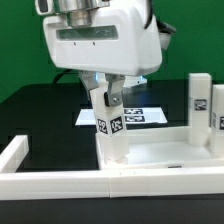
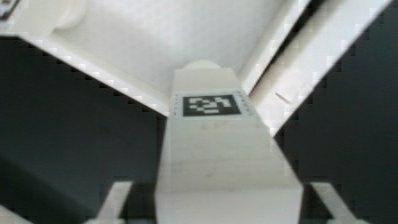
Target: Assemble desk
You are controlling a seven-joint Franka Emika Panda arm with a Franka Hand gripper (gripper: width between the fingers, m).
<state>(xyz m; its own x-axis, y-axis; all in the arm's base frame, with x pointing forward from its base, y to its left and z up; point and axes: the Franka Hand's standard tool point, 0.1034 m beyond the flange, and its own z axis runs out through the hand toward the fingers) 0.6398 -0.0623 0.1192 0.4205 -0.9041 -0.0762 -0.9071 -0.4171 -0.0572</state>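
One leg (image 1: 109,125) stands on the tabletop (image 1: 165,160), another leg (image 1: 200,107) toward the exterior view's right.

The exterior view is set low and close at the front of the worktop (image 1: 40,110), facing the arm across the white border wall (image 1: 60,182); the marker board (image 1: 140,116) is seen behind. The wrist view is taken from the wrist itself, directed down along the pincer (image 2: 214,190) at very short range. One tagged leg (image 1: 110,125) is shared by both views, running down the middle of the wrist view (image 2: 217,150), with the tabletop panel (image 2: 125,50) beyond.
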